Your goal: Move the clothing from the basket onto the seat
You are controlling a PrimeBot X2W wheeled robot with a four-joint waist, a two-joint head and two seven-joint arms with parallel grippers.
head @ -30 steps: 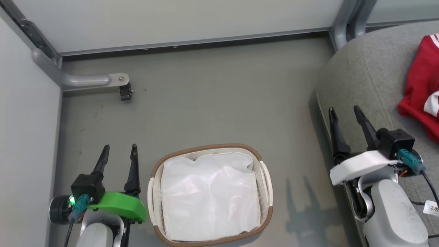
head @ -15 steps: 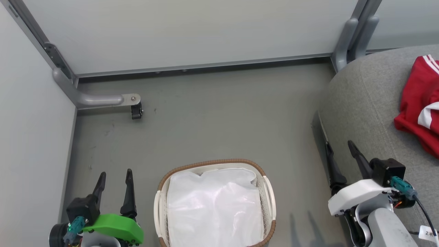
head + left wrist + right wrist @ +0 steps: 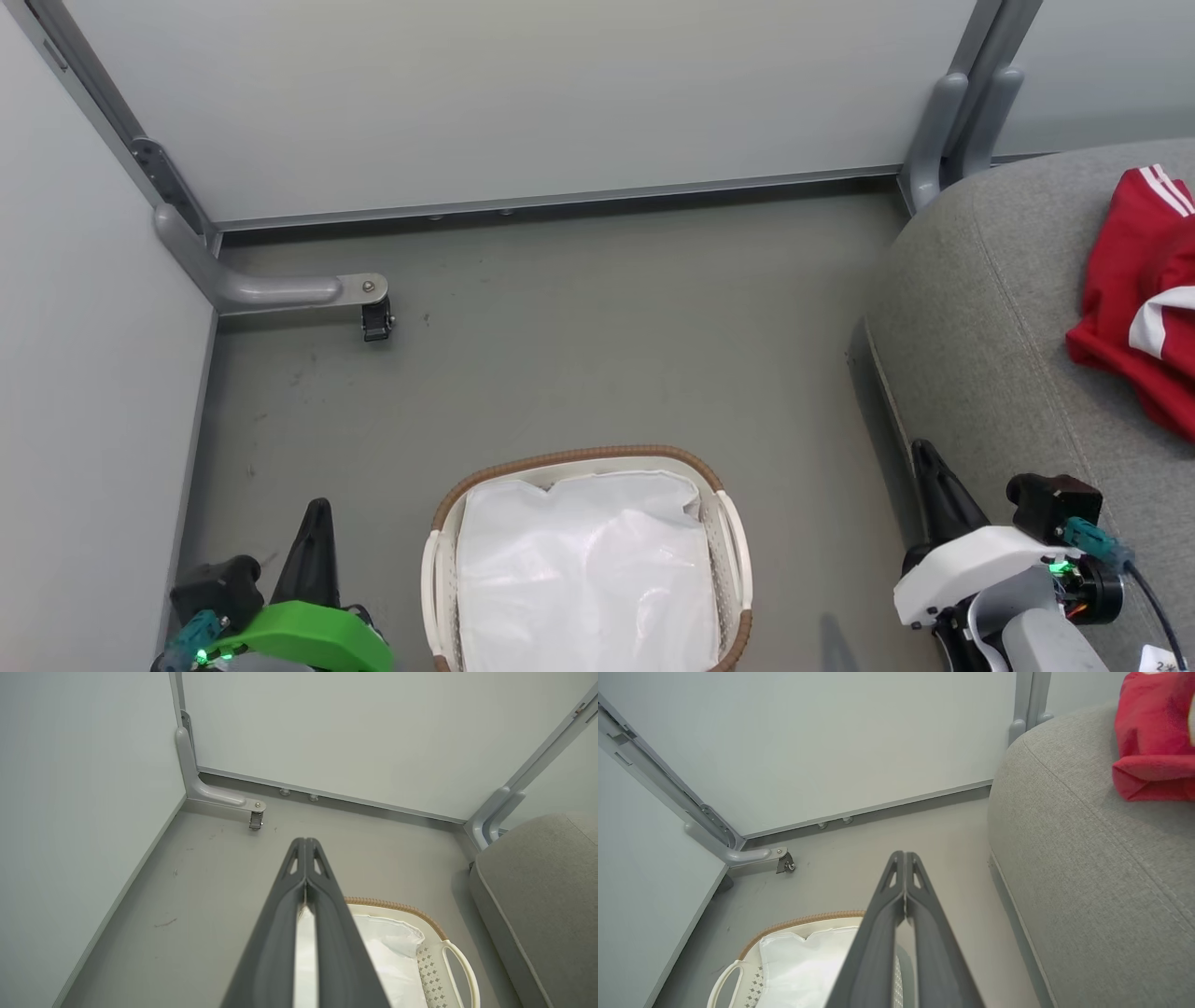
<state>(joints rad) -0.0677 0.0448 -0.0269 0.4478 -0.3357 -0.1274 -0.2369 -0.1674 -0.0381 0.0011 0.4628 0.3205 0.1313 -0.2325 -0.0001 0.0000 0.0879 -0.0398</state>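
Red clothing (image 3: 1120,280) lies on the seat (image 3: 990,355), partly cut off; both arms' jaws pressed together.

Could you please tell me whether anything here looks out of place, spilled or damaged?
Nothing stands out. The red clothing lies bunched on the grey sofa. The laundry basket stands upright on the floor with its white liner inside. The left gripper and right gripper are shut, holding nothing.

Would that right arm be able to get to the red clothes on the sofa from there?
Probably yes: the right gripper sits by the edge of the seat, whose bare top is all that lies between it and the clothing. It is shut, though.
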